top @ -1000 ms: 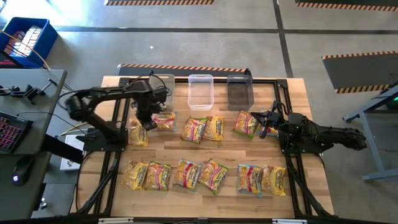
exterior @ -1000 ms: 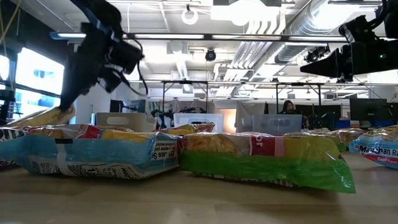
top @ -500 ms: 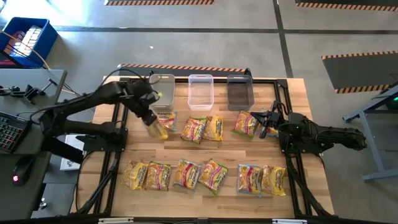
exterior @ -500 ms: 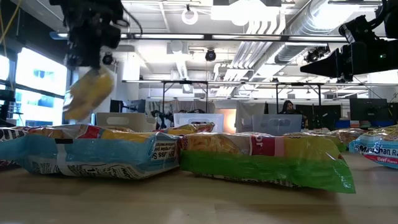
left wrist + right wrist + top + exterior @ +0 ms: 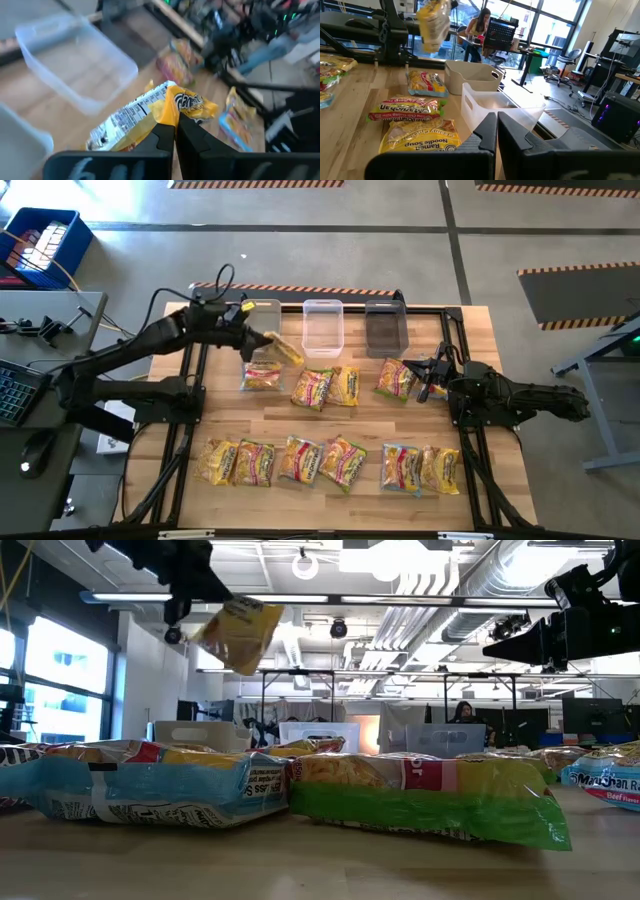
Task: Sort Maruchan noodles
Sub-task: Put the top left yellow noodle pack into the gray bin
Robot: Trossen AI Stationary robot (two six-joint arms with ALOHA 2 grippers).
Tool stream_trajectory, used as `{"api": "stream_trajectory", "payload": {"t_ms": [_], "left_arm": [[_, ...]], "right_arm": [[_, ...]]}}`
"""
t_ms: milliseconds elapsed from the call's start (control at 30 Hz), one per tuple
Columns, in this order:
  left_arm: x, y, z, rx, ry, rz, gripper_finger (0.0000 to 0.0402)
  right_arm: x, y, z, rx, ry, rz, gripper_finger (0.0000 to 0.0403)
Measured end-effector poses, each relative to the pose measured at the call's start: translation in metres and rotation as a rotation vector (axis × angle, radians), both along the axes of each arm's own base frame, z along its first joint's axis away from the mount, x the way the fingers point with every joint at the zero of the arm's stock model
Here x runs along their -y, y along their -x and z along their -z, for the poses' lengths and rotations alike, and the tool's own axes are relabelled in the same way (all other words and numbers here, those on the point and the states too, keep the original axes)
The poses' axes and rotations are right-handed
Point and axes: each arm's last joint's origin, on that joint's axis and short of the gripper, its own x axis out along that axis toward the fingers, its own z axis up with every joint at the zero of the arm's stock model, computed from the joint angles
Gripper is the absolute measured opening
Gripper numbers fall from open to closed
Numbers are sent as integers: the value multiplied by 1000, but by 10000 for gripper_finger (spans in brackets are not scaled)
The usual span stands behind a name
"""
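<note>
The left gripper (image 5: pixel 250 339) is closed tight on one corner of a yellow Maruchan ramen packet (image 5: pixel 281 347), holding it in the air above the far left part of the wooden table (image 5: pixel 370 430); in the left wrist view the packet (image 5: pixel 150 117) fans out forward from the pinched fingertips, its printed back panel showing. Beyond the jaws sits the clear bin (image 5: pixel 322 328), with a frosted bin (image 5: pixel 263 320) just beside the gripper and a dark bin (image 5: pixel 385 327) further along the same far edge. Directly below the held packet lies a pink-red printed packet (image 5: pixel 262 376) flat on the wood. In the low view the lifted packet (image 5: pixel 238 633) hangs tilted high over the table. The right gripper (image 5: pixel 427 376) waits with its jaws shut and empty near the right side, just beside a yellow and red packet (image 5: pixel 397 379). Two more packets (image 5: pixel 327 387) lie between the arms, and a row of six packets (image 5: pixel 328 463) runs along the near edge, well apart from both grippers. A person sits at a desk (image 5: pixel 481 26) in the room behind.
</note>
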Motion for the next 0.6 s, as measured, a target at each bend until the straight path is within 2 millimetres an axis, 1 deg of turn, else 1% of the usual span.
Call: {"api": "stream_trajectory", "payload": {"t_ms": [100,200,333,433,600], "left_arm": [[-11,1,8,61,-43,-44,0],[-24,6,16,105,-80,-79,0],[-45,21,26,128,-134,-182,0],[-62,34,37,193,-155,-252,0],[-90,56,64,280,-115,-345,0]], "right_arm": [[0,0,0,0,0,0,2],[0,0,0,0,0,0,2],[0,0,0,0,0,0,2],[0,0,0,0,0,0,2],[0,0,0,0,0,1,2]]}}
